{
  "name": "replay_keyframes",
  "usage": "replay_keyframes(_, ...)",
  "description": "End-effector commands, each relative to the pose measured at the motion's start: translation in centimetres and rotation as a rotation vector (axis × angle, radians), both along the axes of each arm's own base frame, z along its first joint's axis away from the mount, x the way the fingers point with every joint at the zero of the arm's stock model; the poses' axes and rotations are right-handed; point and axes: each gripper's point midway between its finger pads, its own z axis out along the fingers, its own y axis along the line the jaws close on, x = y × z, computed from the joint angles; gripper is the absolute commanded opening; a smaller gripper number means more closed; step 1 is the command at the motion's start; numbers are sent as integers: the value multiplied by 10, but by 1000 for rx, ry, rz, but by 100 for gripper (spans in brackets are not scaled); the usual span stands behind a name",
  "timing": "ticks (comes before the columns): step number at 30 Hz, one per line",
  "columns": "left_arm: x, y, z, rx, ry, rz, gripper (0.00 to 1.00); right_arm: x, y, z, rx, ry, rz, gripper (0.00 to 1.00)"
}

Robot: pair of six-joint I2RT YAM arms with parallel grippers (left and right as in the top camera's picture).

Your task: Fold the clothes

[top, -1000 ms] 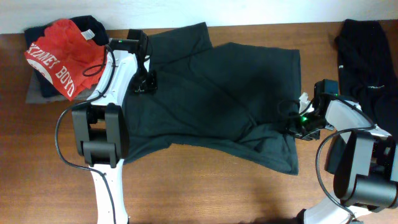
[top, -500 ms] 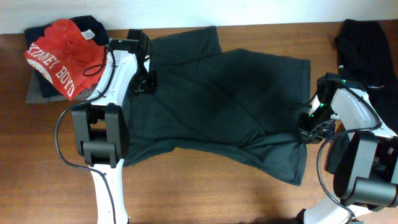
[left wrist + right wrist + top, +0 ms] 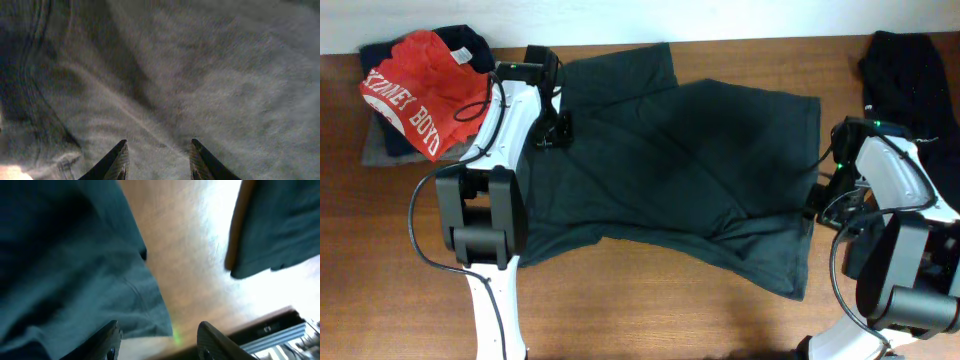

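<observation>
Spread shirt (image 3: 670,160) runs lengthwise from left gripper (image 3: 157,161) to right gripper (image 3: 157,340): left jaws sit part-open over cloth with nothing visibly pinched, right jaws are open and empty, shirt's side edge right beneath them.

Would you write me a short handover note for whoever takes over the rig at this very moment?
Left gripper: open, fingertips apart over the dark grey-green T-shirt near its far-left corner, holding nothing.
Right gripper: open and empty, beside the shirt's right edge, over the table.
Clothes: that shirt lies spread across the middle; a red shirt sits on a dark pile at far left; a black garment lies at far right.
Done: shirt spread out, somewhat wrinkled.
Left to do: no fold yet; fold it, then the rest.
</observation>
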Motion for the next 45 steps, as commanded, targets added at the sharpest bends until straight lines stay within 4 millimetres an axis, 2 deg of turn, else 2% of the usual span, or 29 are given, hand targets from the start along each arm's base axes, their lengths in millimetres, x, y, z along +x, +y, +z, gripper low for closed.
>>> replay_keyframes(1,25,-20,27,-54,-103,-77,39,36,-2,16,9,-129,-34,59)
replay_keyframes(4,37,-33,45,-67,-165,-97,39,58,17,22,138,-226,44,60)
replay_keyframes(6,29,-37,43,-67,-137,-106,39,59,25,23,190,-237,67,60)
replay_keyframes(7,19,-37,40,-61,-94,-110,40,56,28,21,206,-232,66,60)
replay_keyframes(8,11,-37,39,-57,-60,-111,47,55,28,20,207,-229,66,61)
replay_keyframes(10,-5,-34,36,-48,5,-111,65,53,29,17,209,-221,65,74)
replay_keyframes(11,-12,-33,36,-44,34,-114,77,53,29,17,209,-223,65,78)
replay_keyframes(12,-15,-31,36,-39,47,-116,94,54,28,16,207,-228,66,85)
replay_keyframes(13,-19,-28,35,-29,62,-112,99,57,28,15,205,-238,67,93)
replay_keyframes(14,-21,-25,35,-24,74,-109,99,61,27,15,201,-254,68,99)
replay_keyframes(18,-31,-24,39,-20,104,-107,99,69,25,14,191,-287,72,99)
replay_keyframes(21,-38,-11,60,41,89,-58,99,75,24,14,185,-310,75,99)
replay_keyframes(23,-46,6,82,125,71,-3,99,75,23,14,184,-313,76,99)
replay_keyframes(25,-58,9,100,131,69,32,99,76,24,14,184,-313,73,99)
replay_keyframes(28,-74,12,114,135,94,51,99,77,28,14,187,-315,78,99)
replay_keyframes(31,-83,14,116,143,126,48,99,78,32,14,189,-314,91,99)
replay_keyframes(33,-71,15,116,148,76,53,99,79,37,14,191,-316,106,99)
replay_keyframes(34,-53,13,117,133,1,58,99,81,41,14,191,-322,118,99)
replay_keyframes(36,-31,14,119,118,-85,49,98,84,45,14,190,-332,132,99)
replay_keyframes(37,-10,18,121,108,-162,50,93,86,48,14,190,-338,143,99)
replay_keyframes(39,23,31,123,105,-273,37,70,87,56,14,194,-336,167,99)
replay_keyframes(40,33,36,123,104,-304,40,62,87,59,14,195,-337,175,99)
replay_keyframes(41,46,43,120,106,-340,45,41,88,61,14,196,-340,183,99)
replay_keyframes(42,58,49,118,101,-374,55,30,89,64,14,197,-342,190,99)
replay_keyframes(45,93,52,104,41,-460,-6,4,90,71,14,200,-343,212,99)
